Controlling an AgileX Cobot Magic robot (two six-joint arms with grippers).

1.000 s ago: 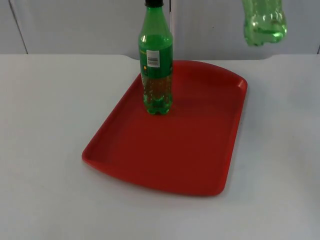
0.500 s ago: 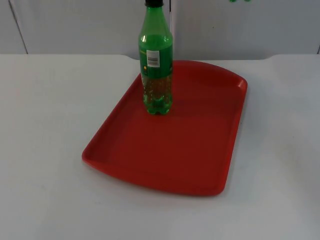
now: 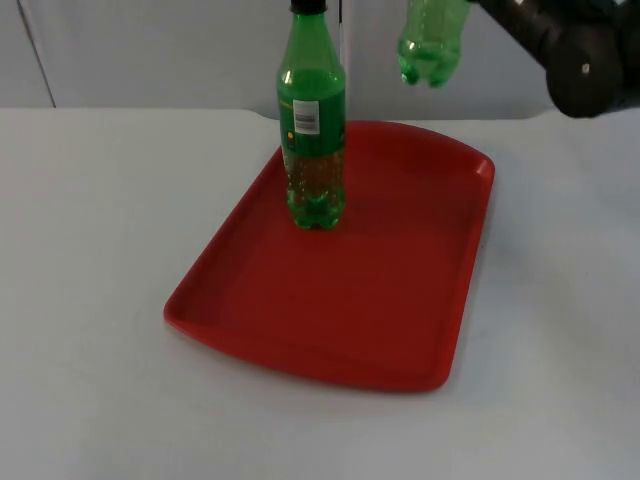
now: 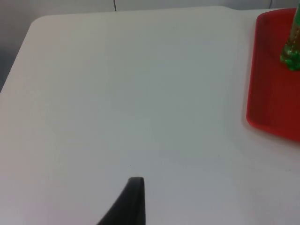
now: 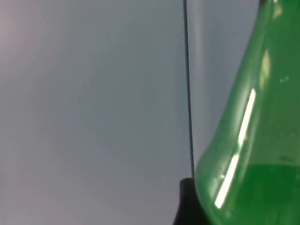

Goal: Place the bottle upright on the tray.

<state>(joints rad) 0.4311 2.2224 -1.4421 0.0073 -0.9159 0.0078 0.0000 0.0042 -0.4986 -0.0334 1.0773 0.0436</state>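
Above the tray's (image 3: 440,300) far edge hangs a bottle (image 3: 432,42), base down and a little tilted, carried by the right arm — the right gripper pinches it. The tray lies straight below. A second bottle (image 3: 313,120) stands upright on the tray's far-left part — it could obstruct. The left gripper (image 4: 129,204) waits left of the tray, spread unclear.

In the top view a tray (image 3: 400,300) lies at the frame's centre on the table (image 3: 90,300), one bottle (image 3: 313,120) upright on its upper-left part, a second bottle (image 3: 432,42) aloft upper right.
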